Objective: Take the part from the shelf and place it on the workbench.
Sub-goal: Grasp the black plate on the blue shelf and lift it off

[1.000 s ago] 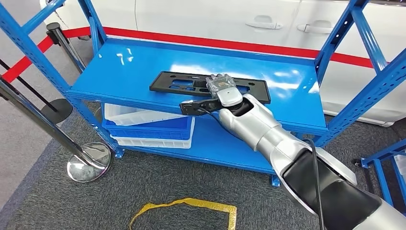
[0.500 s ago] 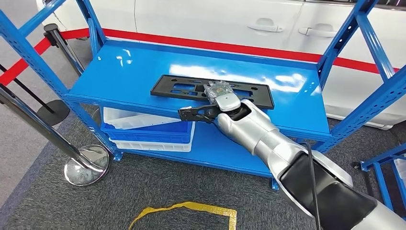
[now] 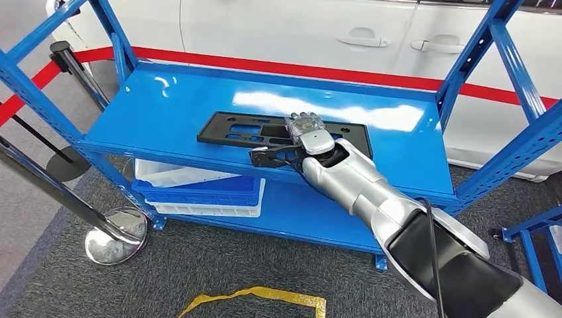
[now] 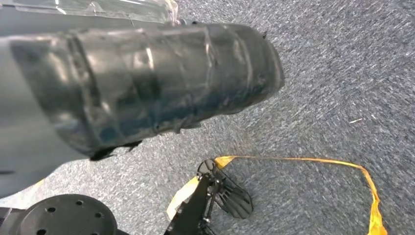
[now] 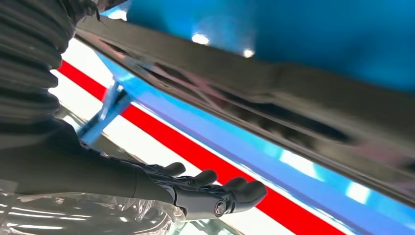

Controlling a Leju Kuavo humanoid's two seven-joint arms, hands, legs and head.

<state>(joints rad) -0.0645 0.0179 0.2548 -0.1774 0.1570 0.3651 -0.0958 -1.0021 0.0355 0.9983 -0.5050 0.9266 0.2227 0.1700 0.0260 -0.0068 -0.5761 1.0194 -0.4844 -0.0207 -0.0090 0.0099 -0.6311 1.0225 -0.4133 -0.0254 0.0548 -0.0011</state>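
Head view recorded one blue shelf unit (image 3: 166, 112) spanning the frame, one white car (image 3: 298, 26) behind it from 10 to 2 o'clock, and one red barrier belt across the car's side. One black part (image 3: 232, 129), long, flat and slotted, lay on the top shelf board just above centre, its near edge close to the board's front lip. Three stacked bins (image 3: 199, 192), one blue between two white, sat on the lower board at 8 o'clock. One chrome barrier post (image 3: 112, 228) stood at 8 o'clock; one loop of yellow tape (image 3: 265, 295) lay on the carpet at 6 o'clock.

One right robot hand (image 3: 301, 136) hovered open above the part, just right of its middle. Right wrist view showed the fingers (image 5: 215, 188) extended, not closed; the pinch had not yet been made. Left robot hand (image 4: 147, 83) hung over the carpet; its opening could not be told.

Judgement: grasp stage, lift not begun. The hand had no hold yet; held off-centre, the long plate would likely tip when lifted. Advisable: close fully across the front edge, lift slowly and level, clear the uprights before turning.
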